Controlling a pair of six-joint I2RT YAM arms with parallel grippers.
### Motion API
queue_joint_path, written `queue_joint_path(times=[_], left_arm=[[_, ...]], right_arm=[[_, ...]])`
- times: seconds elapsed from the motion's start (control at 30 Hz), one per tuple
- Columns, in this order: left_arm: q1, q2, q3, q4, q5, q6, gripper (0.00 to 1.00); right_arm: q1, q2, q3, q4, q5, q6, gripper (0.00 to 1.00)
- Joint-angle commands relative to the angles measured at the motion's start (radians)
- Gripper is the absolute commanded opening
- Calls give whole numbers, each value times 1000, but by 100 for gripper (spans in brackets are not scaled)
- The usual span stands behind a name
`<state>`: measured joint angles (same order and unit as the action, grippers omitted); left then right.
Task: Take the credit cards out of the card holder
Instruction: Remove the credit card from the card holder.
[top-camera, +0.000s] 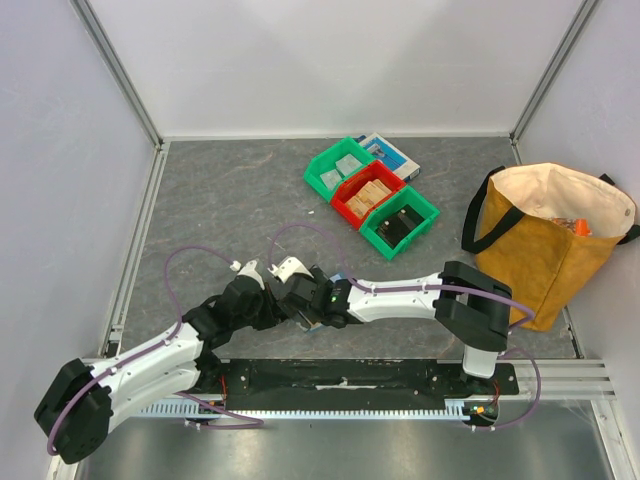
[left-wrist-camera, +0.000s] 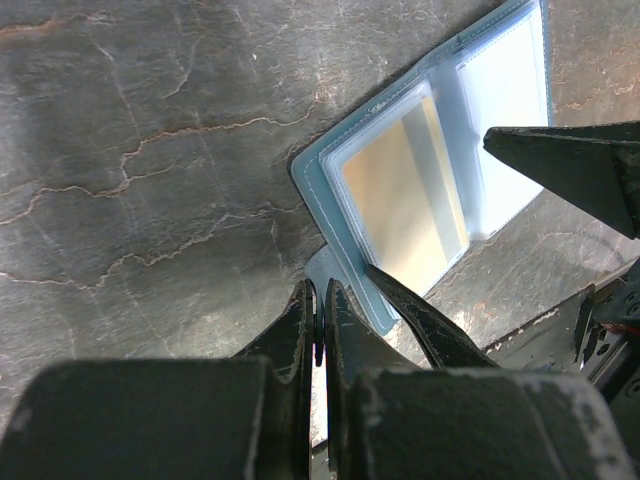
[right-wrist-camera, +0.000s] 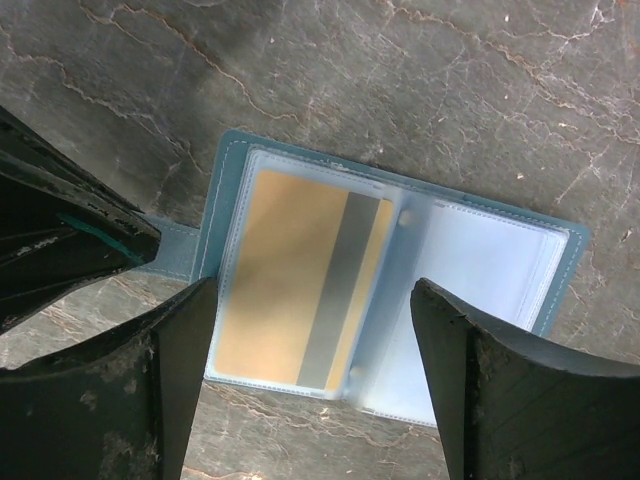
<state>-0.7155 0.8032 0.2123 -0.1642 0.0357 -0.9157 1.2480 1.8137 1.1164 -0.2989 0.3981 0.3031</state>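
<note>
Two sets of jaws crowd one small target. The left gripper (left-wrist-camera: 318, 325) has its jaws pressed together, apparently pinching the tab (right-wrist-camera: 175, 255). The right gripper (right-wrist-camera: 312, 300) hangs with its jaws wide apart, one finger on either side of the holder's tab-side half and gripping nothing.

The holder lies open and flat on the table (right-wrist-camera: 400, 80), at the near edge between the two arms. A tan card (right-wrist-camera: 280, 270) with a grey stripe sits in the half nearer the tab, behind a clear sleeve.

That sleeve looks like the main hazard. If the jaws close from this spread, they would likely catch the sleeve or the whole holder, not the card alone. The soft cover could fold or lift, and a hold on so thin a tab might slip and let the holder slide.

Whether the tab is truly gripped or only pinned cannot be settled from either wrist. The far half shows pale through the plastic, either empty or holding a white card. From above, the wrists hide the holder almost entirely. Farther back, the contents of the bins (top-camera: 345, 192) and the bag (top-camera: 530, 260) are hard to make out.
</note>
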Motion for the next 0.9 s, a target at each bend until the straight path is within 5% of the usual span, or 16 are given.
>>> queue_joint_path(times=[0.0, 0.87], left_arm=[[-2, -15, 18, 2, 3, 15, 2], [-2, -42, 30, -69, 18, 51, 2]], right_arm=[[7, 10, 40, 32, -2, 5, 85], [-5, -122, 40, -100, 311, -55, 75]])
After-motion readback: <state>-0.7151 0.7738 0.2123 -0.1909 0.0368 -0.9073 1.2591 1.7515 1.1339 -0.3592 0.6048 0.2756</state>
